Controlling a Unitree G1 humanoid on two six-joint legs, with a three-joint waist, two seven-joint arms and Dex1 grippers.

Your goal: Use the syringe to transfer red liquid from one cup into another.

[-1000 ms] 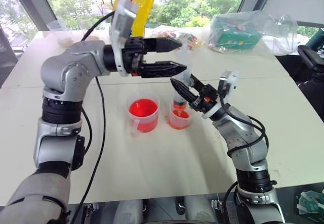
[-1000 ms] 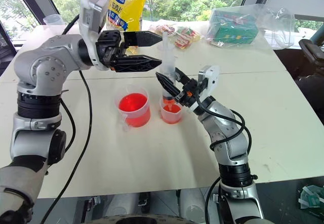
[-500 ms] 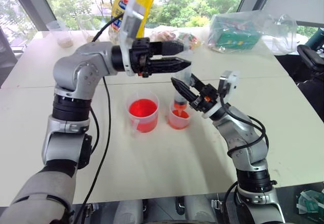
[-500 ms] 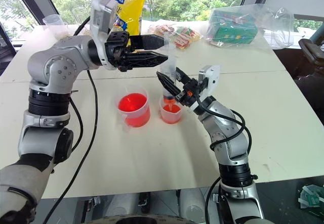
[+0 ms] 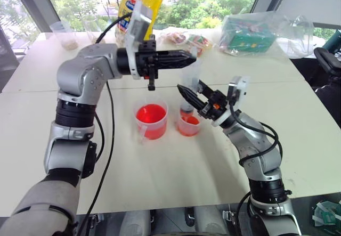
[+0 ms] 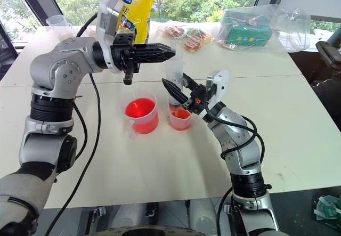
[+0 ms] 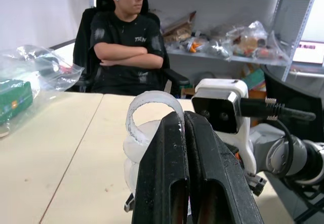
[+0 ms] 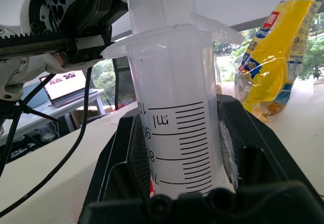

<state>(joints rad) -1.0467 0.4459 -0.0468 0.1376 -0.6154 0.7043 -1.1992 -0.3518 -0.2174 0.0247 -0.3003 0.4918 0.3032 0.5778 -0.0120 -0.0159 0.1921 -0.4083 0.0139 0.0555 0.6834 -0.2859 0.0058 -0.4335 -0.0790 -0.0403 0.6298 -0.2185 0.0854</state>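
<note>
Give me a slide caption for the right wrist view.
Right gripper holds the upright syringe by its barrel, with the left gripper closed at its plunger above.

the handled cup [image 5: 151,120] glows bright red-orange with liquid, and the smaller cup [image 5: 188,125] shows orange-red low down. the syringe [image 8: 172,128] is clear with black printed graduation marks. both sets of fingers [image 7: 185,178] are black. the bench [image 5: 176,177] is pale cream. a bag [image 6: 133,4] is yellow with blue and red lettering.
</note>
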